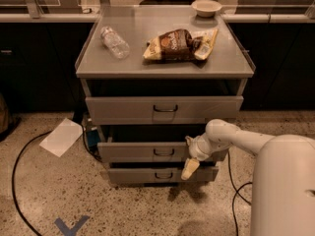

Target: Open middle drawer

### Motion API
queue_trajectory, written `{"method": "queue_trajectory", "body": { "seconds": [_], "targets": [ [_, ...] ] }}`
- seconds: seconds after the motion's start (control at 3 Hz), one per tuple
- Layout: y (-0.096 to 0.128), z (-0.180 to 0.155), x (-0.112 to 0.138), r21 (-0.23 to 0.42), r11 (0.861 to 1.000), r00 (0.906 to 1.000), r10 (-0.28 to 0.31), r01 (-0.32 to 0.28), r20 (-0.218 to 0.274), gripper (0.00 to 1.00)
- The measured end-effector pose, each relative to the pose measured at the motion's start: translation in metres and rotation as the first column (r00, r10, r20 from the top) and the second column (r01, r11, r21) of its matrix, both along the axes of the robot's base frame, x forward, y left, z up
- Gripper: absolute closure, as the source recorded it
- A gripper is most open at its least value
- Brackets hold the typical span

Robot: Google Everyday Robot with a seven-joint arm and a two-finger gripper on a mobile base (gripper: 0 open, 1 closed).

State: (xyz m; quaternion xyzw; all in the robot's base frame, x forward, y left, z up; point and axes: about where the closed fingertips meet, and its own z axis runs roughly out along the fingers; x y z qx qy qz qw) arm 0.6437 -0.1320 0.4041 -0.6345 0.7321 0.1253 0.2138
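Observation:
The middle drawer (133,151) is the second of three grey drawers in a metal cabinet. Its low front panel has a small dark loop handle (163,153) and stands a little proud of the cabinet, with a dark gap above it. My gripper (189,165) hangs in front of the drawer's right part, just right of the handle. Its tip points down over the bottom drawer (138,175). My white arm reaches in from the right. The taller top drawer (123,109) is above.
On the cabinet top lie a plastic bottle (114,42), a snack bag (179,44) and a bowl (206,6). A sheet of paper (61,136) and a black cable (19,181) lie on the floor at left. My white body (285,186) fills the lower right.

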Motion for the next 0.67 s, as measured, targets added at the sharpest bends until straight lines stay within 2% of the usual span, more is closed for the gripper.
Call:
{"method": "queue_trajectory", "body": {
  "seconds": [0.33, 0.67],
  "targets": [
    [-0.0041, -0.0011, -0.014, -0.004, 1.0, 0.9981, -0.02, 0.019, -0.058, 0.0],
    [-0.0041, 0.0006, -0.0141, -0.004, 1.0, 0.9981, -0.02, 0.019, -0.058, 0.0]
  ]
}}
